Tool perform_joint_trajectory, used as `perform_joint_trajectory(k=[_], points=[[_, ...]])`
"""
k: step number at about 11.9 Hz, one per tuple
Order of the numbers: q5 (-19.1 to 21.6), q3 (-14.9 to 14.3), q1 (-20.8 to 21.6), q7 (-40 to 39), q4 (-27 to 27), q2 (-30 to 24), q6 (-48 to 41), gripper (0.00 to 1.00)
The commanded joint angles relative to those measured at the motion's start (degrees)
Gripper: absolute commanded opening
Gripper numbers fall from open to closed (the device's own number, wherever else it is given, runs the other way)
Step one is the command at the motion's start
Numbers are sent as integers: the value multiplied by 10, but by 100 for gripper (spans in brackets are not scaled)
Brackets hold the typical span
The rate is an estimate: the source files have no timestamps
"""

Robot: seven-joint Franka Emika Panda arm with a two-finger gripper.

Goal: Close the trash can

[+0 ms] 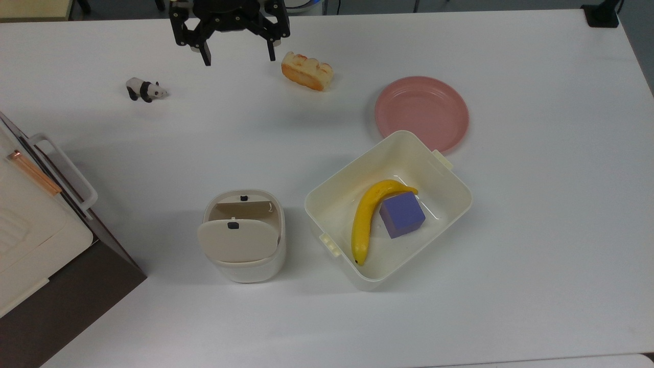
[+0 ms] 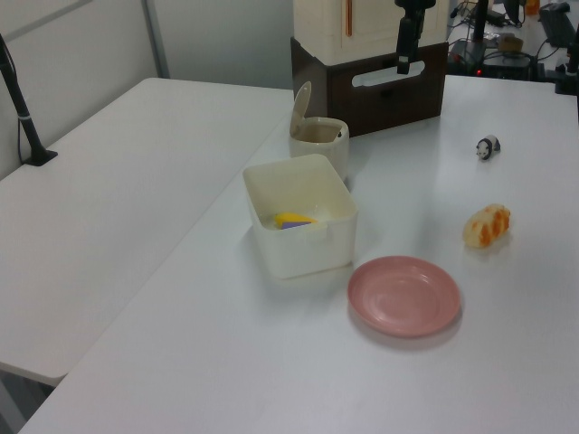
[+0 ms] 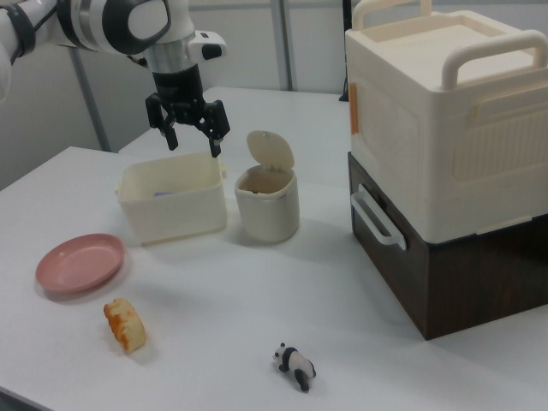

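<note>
The trash can (image 1: 244, 266) stands on the white table in the lower middle of the top view, its beige lid (image 1: 237, 240) hinged up and the brownish inside (image 1: 246, 209) showing. In the right view the trash can (image 3: 267, 205) has its lid (image 3: 271, 150) standing upright. My gripper (image 1: 238, 57) hangs open and empty above the table's far edge in the top view, well away from the can, between a toy panda and a bread piece. In the right view the gripper (image 3: 192, 144) hovers high above the tub's level, to the right view's left of the can.
A cream tub (image 1: 337, 189) holding a banana (image 1: 365, 220) and a purple cube (image 1: 402, 214) sits beside the can. A pink plate (image 1: 422, 113), bread piece (image 1: 307, 70) and toy panda (image 1: 145, 90) lie farther off. A large stacked storage box (image 1: 30, 225) fills the top view's left edge.
</note>
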Motion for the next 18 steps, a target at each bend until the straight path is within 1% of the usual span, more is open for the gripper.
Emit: perform_joint_trajectory(k=[1, 11, 12, 13, 18], points=[[1, -4, 5, 8, 8, 1, -10, 100], [3, -7, 1, 3, 9, -1, -9, 100], [-1, -6, 3, 19, 13, -1, -10, 100], [7, -11, -2, 16, 17, -5, -9, 100], [11, -7, -3, 16, 20, -12, -10, 100]])
